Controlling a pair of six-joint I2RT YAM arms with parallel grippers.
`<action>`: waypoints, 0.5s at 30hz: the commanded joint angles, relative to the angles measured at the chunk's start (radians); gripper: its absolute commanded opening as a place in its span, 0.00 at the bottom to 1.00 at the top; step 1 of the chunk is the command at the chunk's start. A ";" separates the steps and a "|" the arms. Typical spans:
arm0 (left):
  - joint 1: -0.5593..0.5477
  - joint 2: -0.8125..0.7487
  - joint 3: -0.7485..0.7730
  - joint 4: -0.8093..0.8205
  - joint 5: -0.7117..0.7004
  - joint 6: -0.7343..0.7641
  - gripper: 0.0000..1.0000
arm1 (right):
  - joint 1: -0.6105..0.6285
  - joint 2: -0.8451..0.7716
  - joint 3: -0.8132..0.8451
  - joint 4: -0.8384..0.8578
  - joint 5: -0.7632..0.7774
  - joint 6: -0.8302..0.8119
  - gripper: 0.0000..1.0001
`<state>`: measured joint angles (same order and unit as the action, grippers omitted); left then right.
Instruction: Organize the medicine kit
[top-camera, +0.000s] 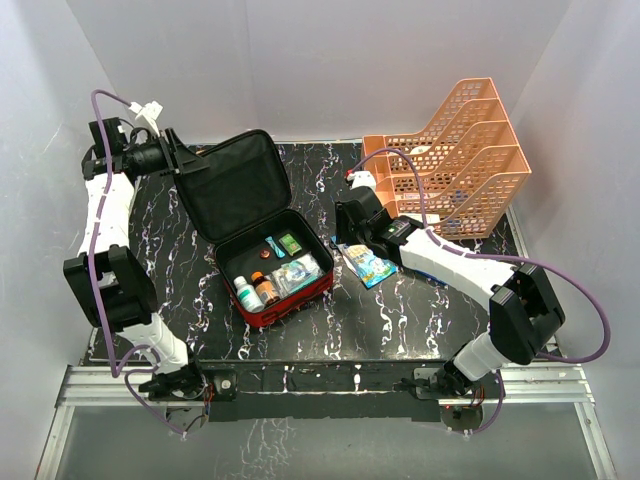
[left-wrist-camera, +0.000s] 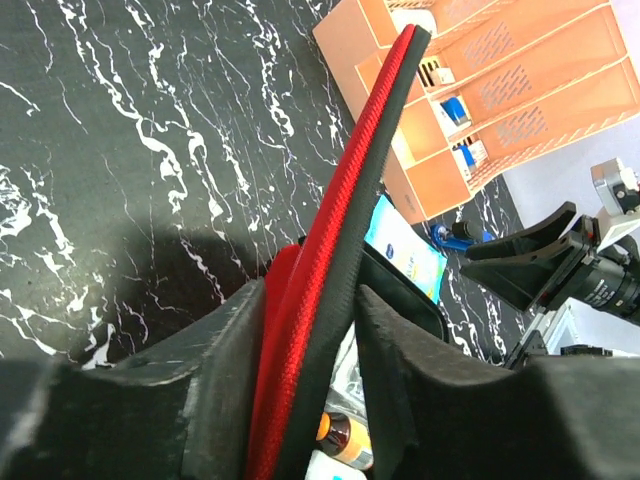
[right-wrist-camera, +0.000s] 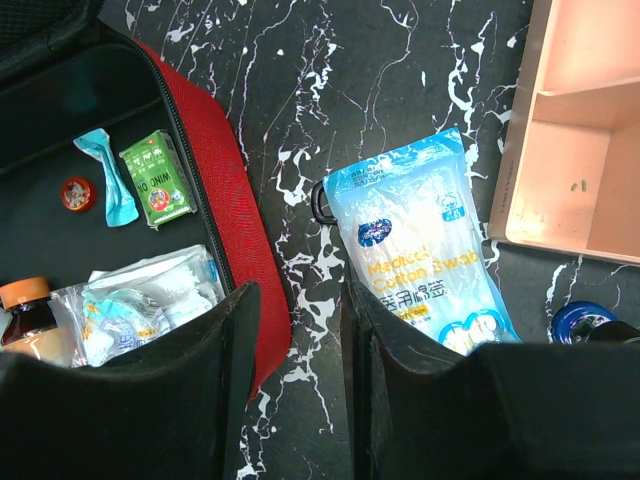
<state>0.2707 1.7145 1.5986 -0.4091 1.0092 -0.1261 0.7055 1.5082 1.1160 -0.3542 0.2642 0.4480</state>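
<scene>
Jaws of the left gripper clamp the medicine kit by its raised lid; the right gripper has jaws apart.

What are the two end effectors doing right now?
Left end effector: closed on the medicine kit lid.
Right end effector: open, holding nothing.

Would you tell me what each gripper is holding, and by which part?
The left gripper grips the medicine kit by the rim of its raised lid; the right gripper holds nothing.
</scene>
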 joint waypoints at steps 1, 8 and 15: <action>-0.014 -0.081 0.050 -0.143 -0.007 0.144 0.44 | -0.004 -0.045 0.008 0.053 0.028 0.009 0.36; -0.033 -0.096 0.106 -0.186 0.024 0.173 0.46 | -0.003 -0.044 0.007 0.054 0.019 0.014 0.36; -0.057 -0.078 0.144 -0.254 -0.012 0.216 0.37 | -0.003 -0.047 -0.002 0.071 0.011 0.027 0.36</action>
<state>0.2302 1.6871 1.6966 -0.6033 0.9913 0.0414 0.7059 1.5040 1.1156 -0.3523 0.2634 0.4591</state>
